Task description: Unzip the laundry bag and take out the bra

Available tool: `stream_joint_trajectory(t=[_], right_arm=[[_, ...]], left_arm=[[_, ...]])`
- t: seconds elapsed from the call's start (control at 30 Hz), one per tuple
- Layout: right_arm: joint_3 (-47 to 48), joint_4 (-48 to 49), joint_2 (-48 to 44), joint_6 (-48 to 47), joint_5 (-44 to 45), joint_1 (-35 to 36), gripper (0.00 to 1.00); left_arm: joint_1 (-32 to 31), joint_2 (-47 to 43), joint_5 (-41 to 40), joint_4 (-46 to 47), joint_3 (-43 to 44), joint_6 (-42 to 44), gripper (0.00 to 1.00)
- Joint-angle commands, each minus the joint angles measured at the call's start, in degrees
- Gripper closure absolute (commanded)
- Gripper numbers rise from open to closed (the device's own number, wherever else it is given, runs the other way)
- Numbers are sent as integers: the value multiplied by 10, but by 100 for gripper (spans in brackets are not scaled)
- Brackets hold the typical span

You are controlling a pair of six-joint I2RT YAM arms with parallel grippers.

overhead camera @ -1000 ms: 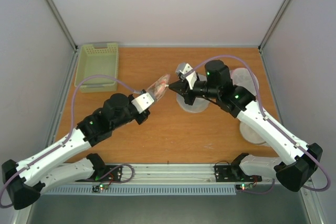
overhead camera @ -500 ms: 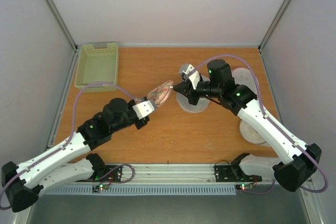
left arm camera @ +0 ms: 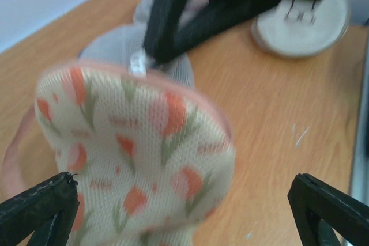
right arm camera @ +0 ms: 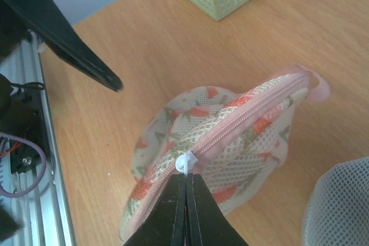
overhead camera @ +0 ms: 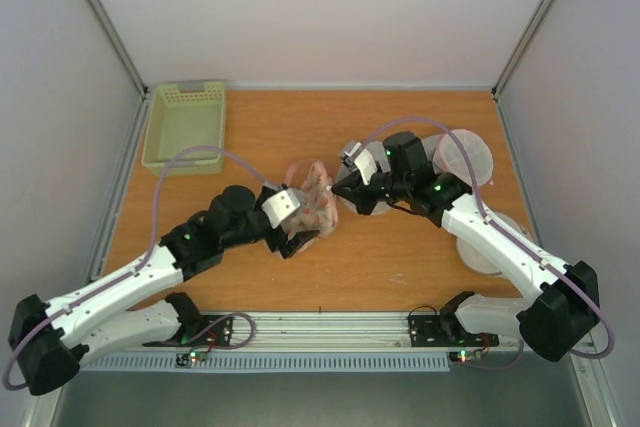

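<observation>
Barely begun: right gripper pinches the zipper pull, laundry bag zip looks shut, left gripper wide open just beside the bag, bra unseen.

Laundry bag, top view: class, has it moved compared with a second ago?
Yes. The laundry bag has shifted toward the near edge of the table, ending farther from the green basket in the back left corner.

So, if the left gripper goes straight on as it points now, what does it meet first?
Most likely the laundry bag, whose printed side sits just ahead of the open left gripper, though depth is unclear.
</observation>
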Motion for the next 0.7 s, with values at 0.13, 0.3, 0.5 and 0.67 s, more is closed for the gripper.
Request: stream_joint_trajectory(t=[0.13,0.3,0.5,0.67], right_arm=[[42,39,-9,81,25,26,99],[52,69,-22,143,30,37,99],[64,75,-20,144,33,68,99],[68,77,-21,144,31,72,99]], left_arm=[[0,66,-5,-145,164,-237,13],[0,53,-55,-127,156,-287,28],[0,71,-87,-166,185,-255,40],[0,68,-126,-163,179,-264,49]])
